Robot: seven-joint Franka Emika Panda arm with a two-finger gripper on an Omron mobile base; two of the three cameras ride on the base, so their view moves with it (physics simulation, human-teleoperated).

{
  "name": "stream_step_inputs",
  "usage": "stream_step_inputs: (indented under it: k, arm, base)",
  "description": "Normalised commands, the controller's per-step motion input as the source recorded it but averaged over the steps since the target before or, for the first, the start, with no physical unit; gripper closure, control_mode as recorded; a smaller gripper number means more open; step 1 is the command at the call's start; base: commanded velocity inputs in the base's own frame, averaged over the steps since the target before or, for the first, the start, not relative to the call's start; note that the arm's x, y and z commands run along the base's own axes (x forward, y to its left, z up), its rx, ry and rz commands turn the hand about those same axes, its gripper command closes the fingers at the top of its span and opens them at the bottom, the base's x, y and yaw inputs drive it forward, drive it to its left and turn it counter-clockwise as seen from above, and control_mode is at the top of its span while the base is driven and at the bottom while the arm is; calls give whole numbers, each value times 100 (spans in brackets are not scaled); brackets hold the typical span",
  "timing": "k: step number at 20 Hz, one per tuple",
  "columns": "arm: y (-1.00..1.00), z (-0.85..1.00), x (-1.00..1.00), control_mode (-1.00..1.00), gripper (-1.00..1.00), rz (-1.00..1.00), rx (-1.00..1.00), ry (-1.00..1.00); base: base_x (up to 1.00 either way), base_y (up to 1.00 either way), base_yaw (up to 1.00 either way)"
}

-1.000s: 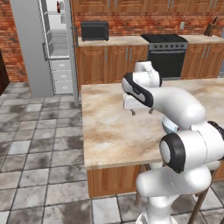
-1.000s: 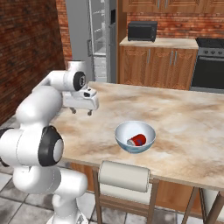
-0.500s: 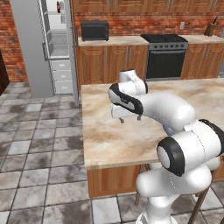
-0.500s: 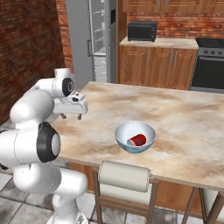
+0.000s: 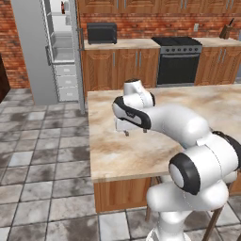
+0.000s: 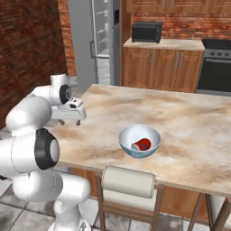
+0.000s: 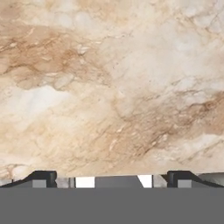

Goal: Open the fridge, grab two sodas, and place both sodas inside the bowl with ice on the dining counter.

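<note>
The gripper (image 6: 72,122) hangs over the surface (image 6: 189,117) near its fridge-side edge, pointing down, its jaws spread wide and holding nothing. In the left base view the gripper (image 5: 134,132) shows just under the white hand, its two short fingers apart above the stone. The hand view looks straight down on bare beige-brown marbled stone, with the two dark fingertips (image 7: 43,177) far apart at the bottom.

The bowl (image 6: 139,140) stands on the surface, well apart from the gripper, towards the near edge and just beyond a chair back (image 6: 128,181). Inside it lies a red can (image 6: 141,145) on its side, silver end showing. Whether ice lies beside it is hard to tell.

The fridge (image 5: 51,49) stands beyond the surface against the brick wall, one door open, with white shelves and drawers showing. In the right base view the fridge (image 6: 98,40) shows the same open interior. A microwave (image 5: 101,33) sits on the wall counter beside it, and a dark oven (image 5: 178,61) stands farther along.
</note>
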Motion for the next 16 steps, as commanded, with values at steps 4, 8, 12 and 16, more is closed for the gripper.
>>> stream_step_inputs:
  k: [4, 8, 12, 16]
  arm:
    - [0, 0, 0, 100, -100, 0, 0, 0]
    - [0, 0, 0, 100, -100, 0, 0, 0]
    - [0, 0, 0, 100, -100, 0, 0, 0]
    - [0, 0, 0, 100, -100, 0, 0, 0]
  base:
    - [12, 56, 0]
    - [32, 80, 0]
    - [40, 94, 0]
    - [40, 99, 0]
